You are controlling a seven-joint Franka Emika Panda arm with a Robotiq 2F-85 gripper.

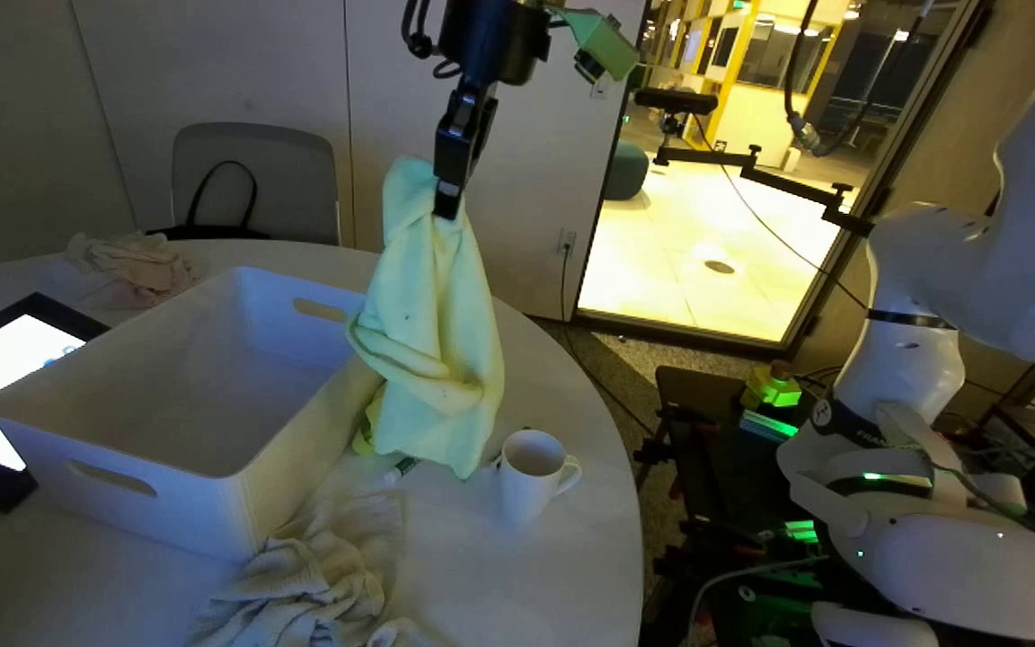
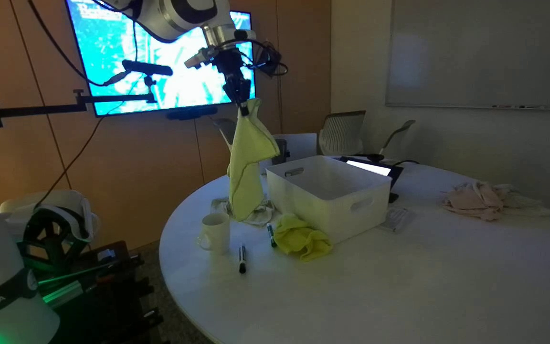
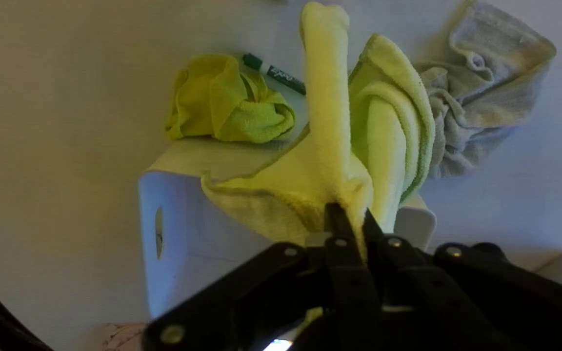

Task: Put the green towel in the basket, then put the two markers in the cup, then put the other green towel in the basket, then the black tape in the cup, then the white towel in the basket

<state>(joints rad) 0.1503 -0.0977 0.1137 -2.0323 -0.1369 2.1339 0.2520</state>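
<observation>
A nearly closed Robotiq gripper (image 3: 351, 217) holds a pale green towel (image 1: 432, 314) dangling near a white plastic basket (image 2: 351, 220). A second green towel (image 2: 300, 239) lies crumpled on the table (image 2: 399, 282) just beside the basket.

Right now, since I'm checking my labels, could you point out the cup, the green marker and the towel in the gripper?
Cup (image 2: 216, 235), in an exterior view: the outside of its body.
Green marker (image 3: 282, 77), in the wrist view: its printed barrel.
Held towel (image 1: 432, 323), in an exterior view: its hanging folds.
</observation>
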